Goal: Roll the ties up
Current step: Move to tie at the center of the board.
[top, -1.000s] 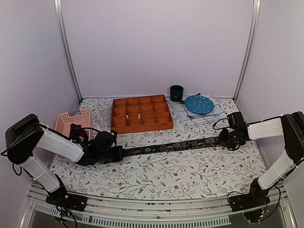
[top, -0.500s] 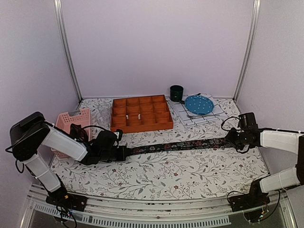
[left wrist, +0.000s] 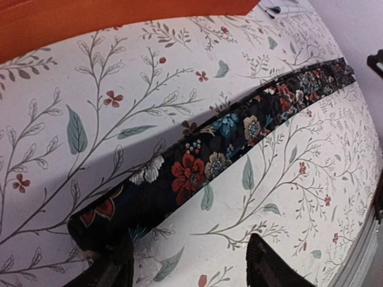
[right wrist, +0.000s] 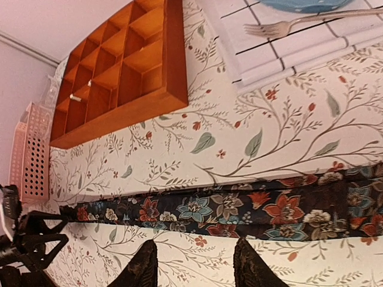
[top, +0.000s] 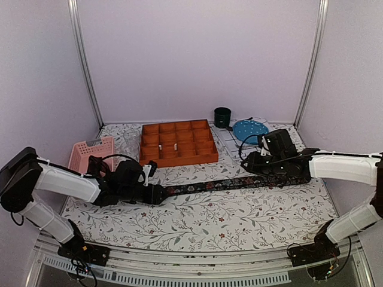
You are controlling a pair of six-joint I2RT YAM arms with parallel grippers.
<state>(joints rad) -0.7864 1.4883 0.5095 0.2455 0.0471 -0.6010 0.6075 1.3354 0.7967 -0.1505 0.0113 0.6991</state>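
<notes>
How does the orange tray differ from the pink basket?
The orange tray is wider than the pink basket. The tray has solid walls and a grid of compartments; the basket's wall is perforated. The tray sits mid-table, the basket at the left edge. Both rest on the floral tablecloth.

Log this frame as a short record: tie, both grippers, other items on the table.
tie: one floral necktie, flat, stretched across the tablecloth, not rolled
left gripper: open, at the tie's left end, not clamping it
right gripper: open, near the tie's right part, holding nothing
other items: orange divided tray, pink basket, blue plate, dark cup
</notes>
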